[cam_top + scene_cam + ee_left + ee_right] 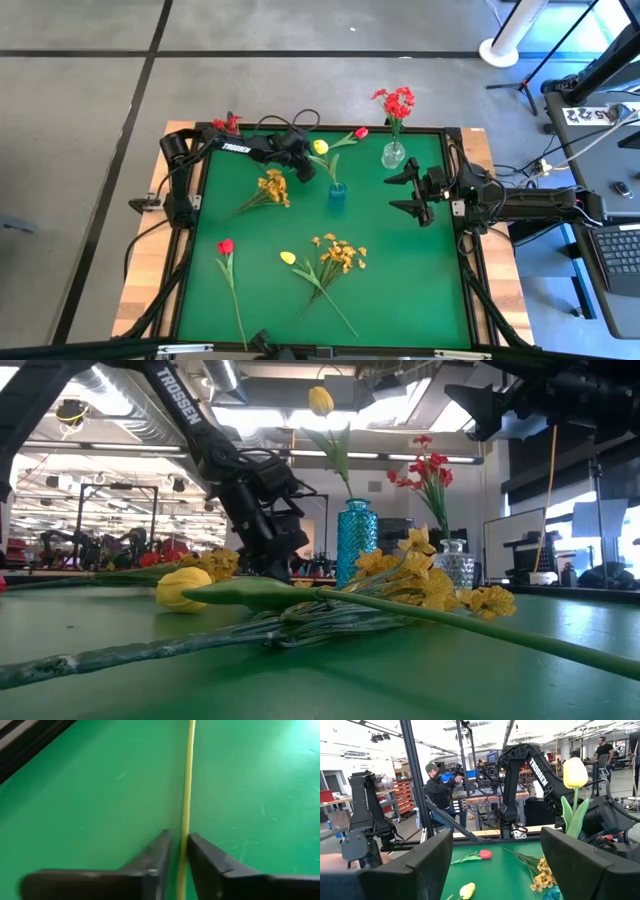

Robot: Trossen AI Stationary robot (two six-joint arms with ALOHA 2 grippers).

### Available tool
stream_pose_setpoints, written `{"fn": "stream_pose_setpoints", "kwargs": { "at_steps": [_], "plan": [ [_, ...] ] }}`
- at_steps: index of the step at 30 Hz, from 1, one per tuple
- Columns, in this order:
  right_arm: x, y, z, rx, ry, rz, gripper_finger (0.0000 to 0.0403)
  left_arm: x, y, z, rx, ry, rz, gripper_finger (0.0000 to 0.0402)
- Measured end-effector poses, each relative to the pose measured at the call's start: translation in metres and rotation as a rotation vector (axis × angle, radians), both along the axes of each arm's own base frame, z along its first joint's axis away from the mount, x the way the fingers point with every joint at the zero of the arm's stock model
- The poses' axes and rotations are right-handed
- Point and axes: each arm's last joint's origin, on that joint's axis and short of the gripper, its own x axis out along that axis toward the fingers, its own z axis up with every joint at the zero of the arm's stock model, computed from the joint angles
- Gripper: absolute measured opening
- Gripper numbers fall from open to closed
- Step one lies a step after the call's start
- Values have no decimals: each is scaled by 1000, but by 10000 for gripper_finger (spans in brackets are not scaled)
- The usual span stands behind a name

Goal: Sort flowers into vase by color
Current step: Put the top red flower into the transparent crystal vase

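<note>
**Between the left fingers: a red tulip stem**

At the mat's far edge, the left gripper (179,865) is closing on the stem of a red tulip; a yellow tulip (320,147) stands in the blue vase (337,194) just beside the fingers. Right gripper (410,193) waits well apart, fingers wide, near the clear vase (393,155) of red flowers (396,102). Other flowers lie loose on the green mat (420,280): red tulip (226,246), yellow clusters (341,254).

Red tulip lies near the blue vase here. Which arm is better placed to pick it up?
The left. Its gripper is closing on the red tulip stem, beside the blue vase. The right gripper is open and empty, waiting past the clear vase of red flowers.
</note>
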Motion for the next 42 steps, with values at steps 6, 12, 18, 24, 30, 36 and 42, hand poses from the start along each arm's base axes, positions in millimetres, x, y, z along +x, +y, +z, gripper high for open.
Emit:
{"fn": "stream_pose_setpoints", "kwargs": {
  "at_steps": [6,12,18,24,30,36,42],
  "plan": [
    [0,0,-2,3,19,1,298,1,1,4,-14,10,36,5],
    [0,0,-2,4,20,2,298,1,1,42,28,27,88,2],
    [0,0,-2,2,20,10,298,-12,-5,109,155,-79,139,1],
    [0,0,-2,7,19,11,298,-41,-21,181,285,-276,199,0],
    [0,1,-2,31,22,36,298,-75,-53,241,386,-490,218,0],
    [-2,2,7,51,-66,62,298,-90,-97,284,380,-780,35,0],
    [-5,13,20,74,-195,128,298,-74,-143,293,269,-936,-215,0]
  ]
}}
